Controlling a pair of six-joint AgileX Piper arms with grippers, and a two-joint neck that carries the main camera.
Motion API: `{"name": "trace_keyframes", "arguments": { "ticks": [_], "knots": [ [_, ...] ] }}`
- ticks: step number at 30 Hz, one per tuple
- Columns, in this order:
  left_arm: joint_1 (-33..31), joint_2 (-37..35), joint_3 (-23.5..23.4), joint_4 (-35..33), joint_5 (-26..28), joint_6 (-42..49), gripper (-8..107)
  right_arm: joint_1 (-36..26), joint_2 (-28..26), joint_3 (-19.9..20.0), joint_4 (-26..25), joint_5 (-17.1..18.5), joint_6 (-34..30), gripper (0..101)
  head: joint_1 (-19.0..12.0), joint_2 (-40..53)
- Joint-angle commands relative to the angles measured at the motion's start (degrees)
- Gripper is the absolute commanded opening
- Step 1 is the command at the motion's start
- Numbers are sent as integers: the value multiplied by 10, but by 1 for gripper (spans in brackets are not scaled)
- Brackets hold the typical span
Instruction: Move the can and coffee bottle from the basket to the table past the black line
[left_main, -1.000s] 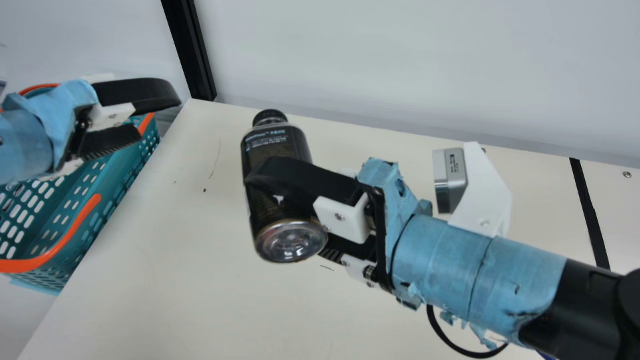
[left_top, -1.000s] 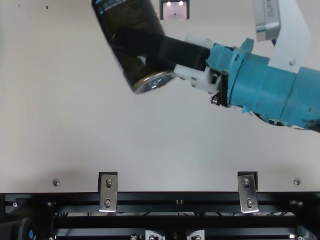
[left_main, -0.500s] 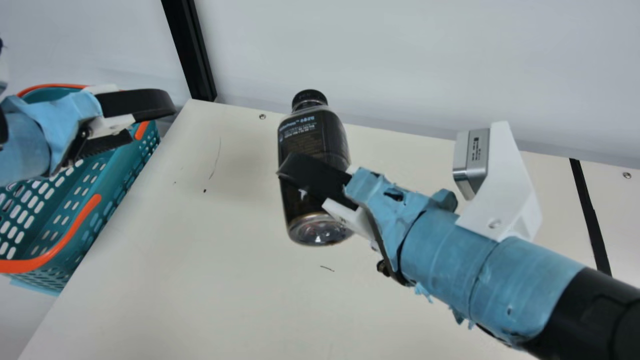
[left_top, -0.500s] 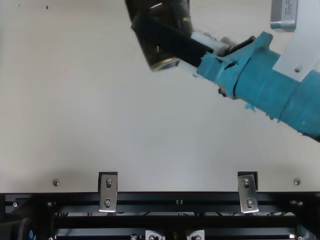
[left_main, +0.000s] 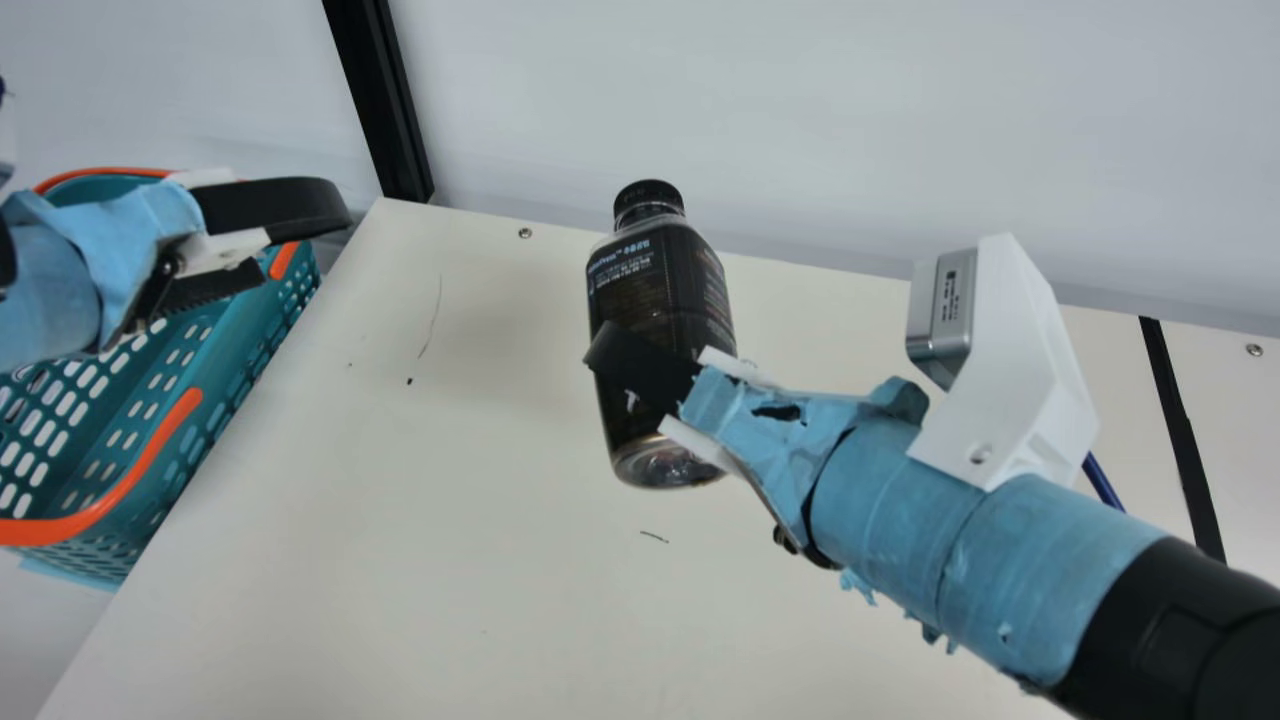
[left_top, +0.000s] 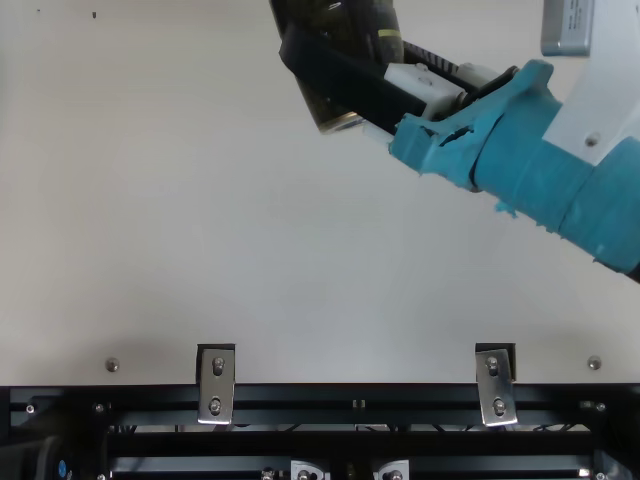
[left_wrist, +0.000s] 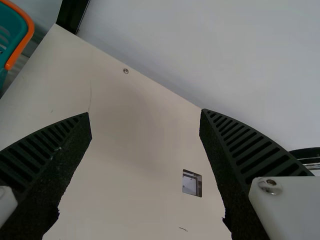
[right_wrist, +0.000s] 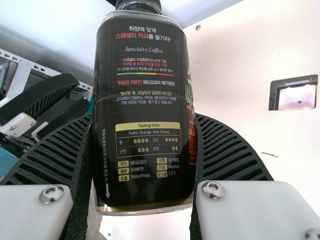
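Right gripper (left_main: 640, 370) clasps a black coffee bottle (left_main: 660, 290) over the counter (left_main: 450, 520); left gripper (left_main: 305, 242), open, near teal basket (left_main: 238, 360).

Soft light covers the bench (left_main: 450, 600) and pale wall (left_main: 800, 120), with a faint, diffuse shadow beside the coffee bottle (left_main: 660, 290) in the main view. The left wrist view looks dimmer; the right is brighter, its bench almost washed out and glare whitening the square opening (right_wrist: 297, 98).
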Motion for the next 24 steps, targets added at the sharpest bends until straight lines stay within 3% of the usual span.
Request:
{"name": "trace_keyframes", "arguments": {
  "ticks": [1,7,14,19,24],
  "knots": [
    [0,0,0,0,0,0,90,-2,5,-1,-17,-6,-2,0,-4,-2],
    [0,0,0,0,0,0,90,8,21,10,-90,-64,4,0,-4,-2],
    [0,0,0,0,0,0,90,20,49,46,-163,-158,26,0,-4,-2],
    [0,0,0,0,0,0,90,22,77,69,-186,-213,18,0,-4,-2],
    [0,0,0,0,0,0,90,24,117,82,-166,-254,-33,0,-4,-2]
  ]
}}
